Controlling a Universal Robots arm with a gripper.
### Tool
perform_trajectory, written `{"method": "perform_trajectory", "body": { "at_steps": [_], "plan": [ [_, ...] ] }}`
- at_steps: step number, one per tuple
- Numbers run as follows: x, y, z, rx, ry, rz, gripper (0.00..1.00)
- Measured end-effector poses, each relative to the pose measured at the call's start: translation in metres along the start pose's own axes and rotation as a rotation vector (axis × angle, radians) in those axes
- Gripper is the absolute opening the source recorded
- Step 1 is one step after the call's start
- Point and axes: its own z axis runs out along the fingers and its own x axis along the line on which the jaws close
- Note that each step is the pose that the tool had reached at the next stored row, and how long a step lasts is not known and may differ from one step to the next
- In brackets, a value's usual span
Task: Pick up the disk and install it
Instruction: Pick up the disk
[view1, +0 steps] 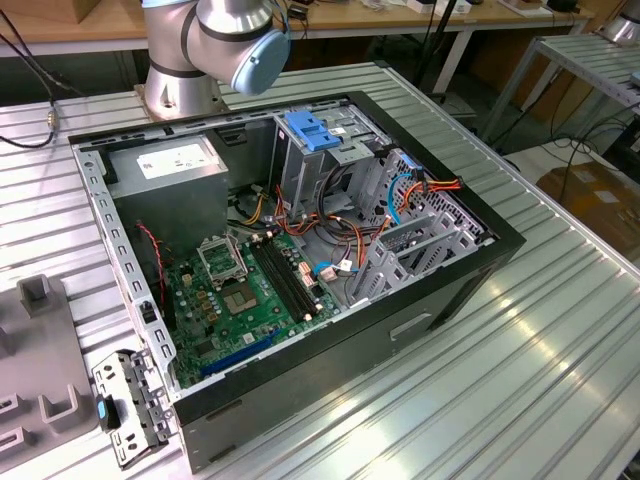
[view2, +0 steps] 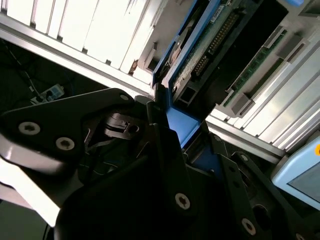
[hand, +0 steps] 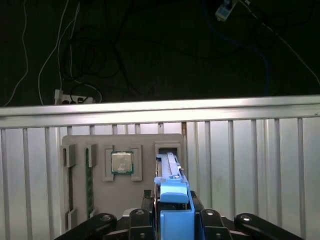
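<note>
We hold the disk.
Our hand grips its blue frame tight, over the grey tray.

Arm: silver cylindrical joints, pale-blue round cap. Pincer: black angular links, round silver screws.

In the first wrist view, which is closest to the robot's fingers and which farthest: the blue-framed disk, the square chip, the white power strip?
1. The disk, held between the fingers of the gripper.
2. The chip, in the grey tray beside the disk.
3. The power strip, down on the floor beyond the table.
</note>
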Motion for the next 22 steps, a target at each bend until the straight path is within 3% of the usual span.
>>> {"method": "perform_trajectory", "body": {
  "at_steps": [4,12,22],
  "plan": [
    [0.0004,0.0001,-0.0106,0.0000,0.0000,0.000,0.37],
    [0.0004,0.0001,-0.0114,-0.0001,0.0000,0.000,0.37],
    [0.0008,0.0001,-0.0195,0.0000,-0.0002,0.000,0.37]
  ]
}}
